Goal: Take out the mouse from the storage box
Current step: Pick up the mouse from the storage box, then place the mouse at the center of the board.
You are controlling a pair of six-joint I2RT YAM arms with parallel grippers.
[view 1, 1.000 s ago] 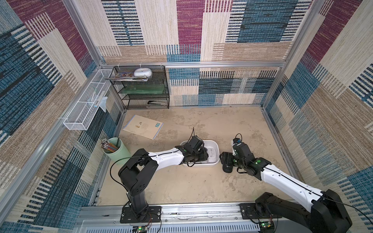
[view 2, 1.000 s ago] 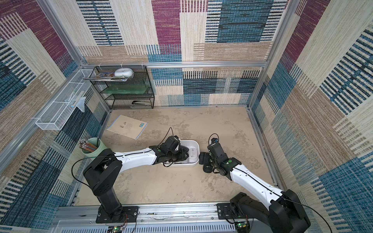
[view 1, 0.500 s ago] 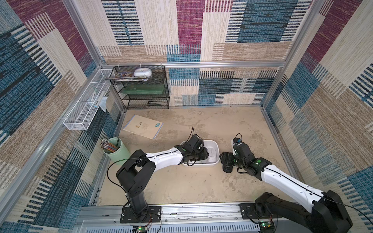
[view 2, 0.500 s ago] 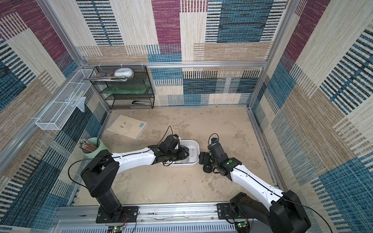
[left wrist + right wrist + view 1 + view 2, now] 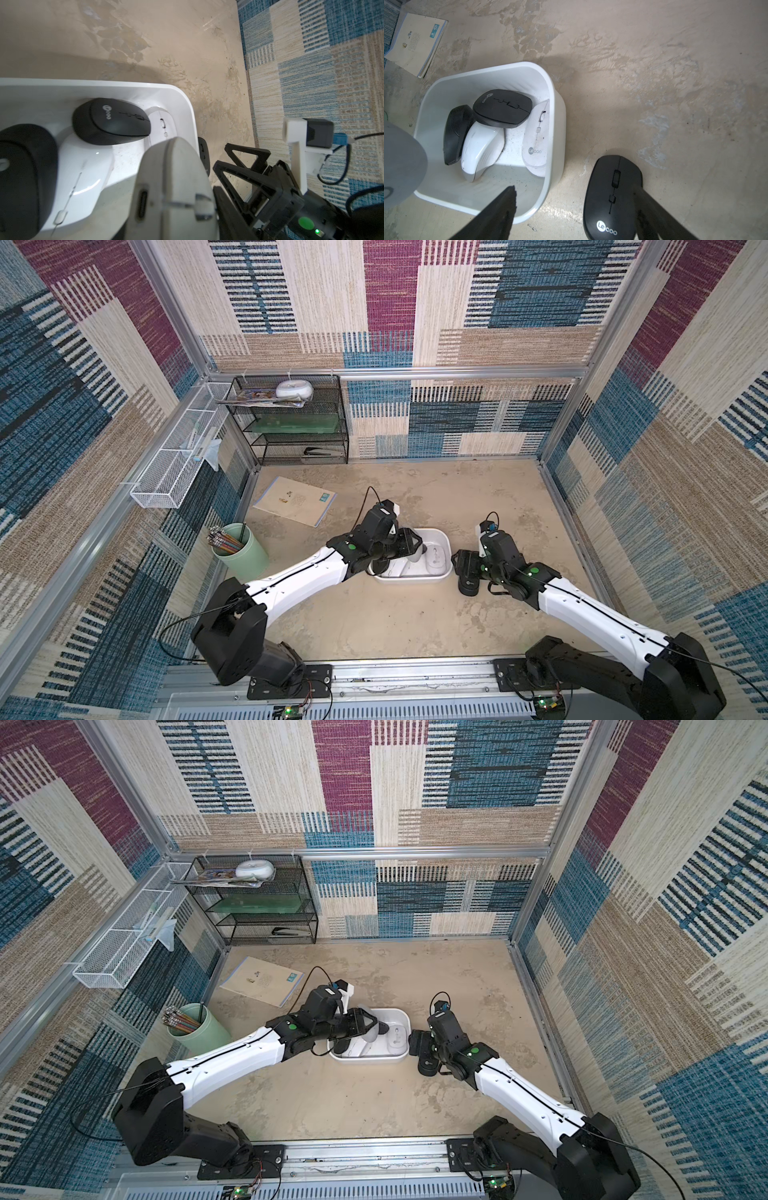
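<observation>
The left gripper pinches a grey mouse just above the storage box beneath it. Light, rigid and smooth-shelled, it may slip; its mid-body flanks look the safest hold. The right gripper stands spread.

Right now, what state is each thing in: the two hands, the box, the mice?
Storage box: upright, four mice lying inside.
Left hand: closed on the grey mouse, held above the box.
Right hand: open, empty.
Black mouse: out of the box, buttons up on the table.
</observation>
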